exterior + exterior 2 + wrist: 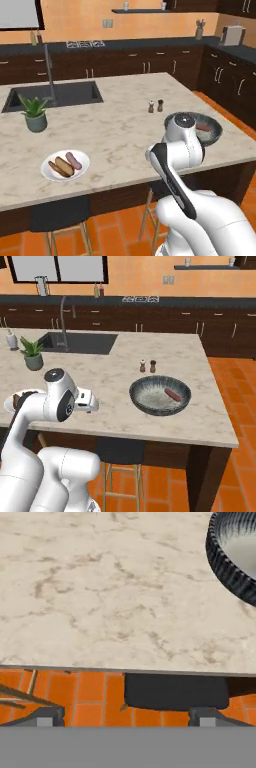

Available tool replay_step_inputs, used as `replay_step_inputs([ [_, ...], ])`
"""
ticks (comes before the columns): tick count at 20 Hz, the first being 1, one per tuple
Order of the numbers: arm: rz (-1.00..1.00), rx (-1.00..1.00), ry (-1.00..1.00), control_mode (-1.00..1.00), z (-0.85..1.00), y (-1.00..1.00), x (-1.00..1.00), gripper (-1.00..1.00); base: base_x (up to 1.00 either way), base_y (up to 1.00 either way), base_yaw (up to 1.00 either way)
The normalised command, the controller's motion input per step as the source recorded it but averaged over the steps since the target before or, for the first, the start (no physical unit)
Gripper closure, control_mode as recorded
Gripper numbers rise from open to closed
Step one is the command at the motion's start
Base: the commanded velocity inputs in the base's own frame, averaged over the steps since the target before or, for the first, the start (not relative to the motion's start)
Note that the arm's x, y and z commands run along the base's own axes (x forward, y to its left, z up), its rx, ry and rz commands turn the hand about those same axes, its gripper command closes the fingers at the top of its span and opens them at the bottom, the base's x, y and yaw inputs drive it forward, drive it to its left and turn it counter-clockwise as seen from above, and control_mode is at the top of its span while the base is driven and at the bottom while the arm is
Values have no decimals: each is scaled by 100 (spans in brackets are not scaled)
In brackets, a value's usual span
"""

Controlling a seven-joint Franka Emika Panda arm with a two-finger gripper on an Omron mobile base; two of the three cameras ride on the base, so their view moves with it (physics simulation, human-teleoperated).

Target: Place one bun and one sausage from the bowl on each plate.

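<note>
The dark grey-blue bowl [150, 406] stands near the counter's front right, and its ribbed rim [225, 567] shows at the top right of the hand view. A dark red-brown sausage [173, 394] lies inside the bowl [215, 131], which the arm partly hides in the left base view. A white plate [47, 174] at the front left holds a tan bun [63, 165] beside a pale pink sausage [74, 160]. My gripper [127, 717] is open with nothing between its fingertips [50, 714]. It hovers over the counter's front edge, left of the bowl.
Salt and pepper shakers [147, 366] stand behind the bowl. A potted plant [35, 114] and the sink [52, 96] with its tap are at the far left. Dark stools [175, 692] sit under the counter's front edge [125, 671], over orange floor tiles.
</note>
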Motion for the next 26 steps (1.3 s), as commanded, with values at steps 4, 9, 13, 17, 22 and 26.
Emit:
replay_step_inputs([
  [4,0,0,0,100,0,0,0,-100,80,-100,0],
  [9,0,0,0,100,0,0,0,-100,37,-100,-4],
  [13,0,0,0,100,0,0,0,-100,3,-100,-17],
  [17,0,0,0,100,0,0,0,-100,31,-90,-13],
  [22,0,0,0,100,0,0,0,-100,37,-33,0],
  [26,0,0,0,100,0,0,0,-100,71,0,8],
])
